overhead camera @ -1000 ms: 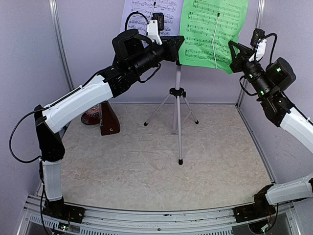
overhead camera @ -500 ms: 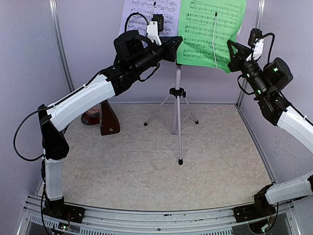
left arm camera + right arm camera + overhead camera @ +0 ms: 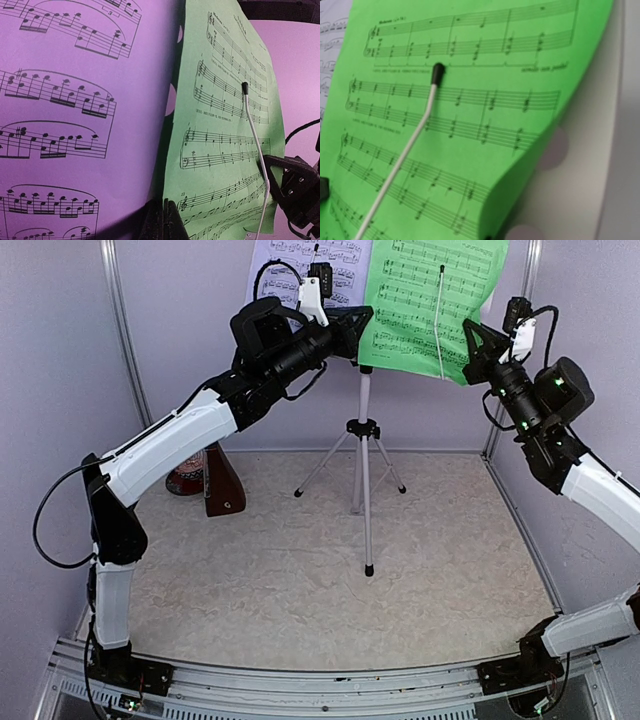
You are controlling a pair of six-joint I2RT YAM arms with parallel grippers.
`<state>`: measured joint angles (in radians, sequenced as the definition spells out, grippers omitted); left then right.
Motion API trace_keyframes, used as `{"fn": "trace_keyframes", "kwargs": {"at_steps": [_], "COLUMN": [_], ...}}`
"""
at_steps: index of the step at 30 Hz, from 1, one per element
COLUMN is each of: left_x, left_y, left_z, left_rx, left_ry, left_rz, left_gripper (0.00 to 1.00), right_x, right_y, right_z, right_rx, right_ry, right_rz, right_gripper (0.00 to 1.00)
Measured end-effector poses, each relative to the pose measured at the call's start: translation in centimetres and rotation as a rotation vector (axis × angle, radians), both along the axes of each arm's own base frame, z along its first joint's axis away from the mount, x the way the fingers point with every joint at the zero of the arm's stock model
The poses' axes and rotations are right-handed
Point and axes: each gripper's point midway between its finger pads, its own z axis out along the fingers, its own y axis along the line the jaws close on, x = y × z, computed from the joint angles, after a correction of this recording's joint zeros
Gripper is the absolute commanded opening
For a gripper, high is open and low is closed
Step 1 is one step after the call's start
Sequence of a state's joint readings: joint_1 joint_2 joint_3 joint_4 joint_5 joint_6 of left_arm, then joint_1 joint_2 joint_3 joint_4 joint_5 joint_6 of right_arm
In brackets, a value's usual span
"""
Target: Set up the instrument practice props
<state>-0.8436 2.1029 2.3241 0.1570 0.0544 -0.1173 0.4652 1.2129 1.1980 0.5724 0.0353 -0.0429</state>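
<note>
Music stand [image 3: 365,440] up mid-frame, lavender sheet [image 3: 285,265] and green sheet [image 3: 425,300] on it at top, metronome [image 3: 222,485] mid-left, left gripper [image 3: 358,322] and right gripper [image 3: 469,336] pinched shut on the green sheet's side edges, so looks nearly done, maybe just squaring the curled green sheet.

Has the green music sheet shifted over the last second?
Yes. In the top view the green music sheet has risen slightly and shifted left, judged against the tripod hub, which has not moved.

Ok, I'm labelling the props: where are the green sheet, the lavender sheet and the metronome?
green sheet [image 3: 405,310], top external view, left half of the page.
lavender sheet [image 3: 75,130], left wrist view, middle of the page.
metronome [image 3: 222,485], top external view, brown side face.
</note>
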Motion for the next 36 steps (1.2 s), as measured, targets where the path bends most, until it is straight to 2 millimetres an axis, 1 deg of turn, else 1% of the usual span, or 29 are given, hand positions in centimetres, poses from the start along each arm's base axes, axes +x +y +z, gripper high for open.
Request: {"fn": "trace_keyframes", "kwargs": {"at_steps": [14, 36], "left_x": [0.0, 0.4], "left_y": [-0.1, 0.5], "left_z": [0.5, 1.2], "left_rx": [-0.021, -0.030], "left_ry": [-0.035, -0.070], "left_rz": [-0.002, 0.050], "left_gripper": [0.00, 0.00], "right_x": [-0.1, 0.8], "right_y": [-0.1, 0.3], "right_z": [0.7, 0.8], "right_rx": [-0.033, -0.059], "right_ry": [-0.069, -0.139], "right_rz": [-0.047, -0.088], "right_gripper": [0.00, 0.00]}}
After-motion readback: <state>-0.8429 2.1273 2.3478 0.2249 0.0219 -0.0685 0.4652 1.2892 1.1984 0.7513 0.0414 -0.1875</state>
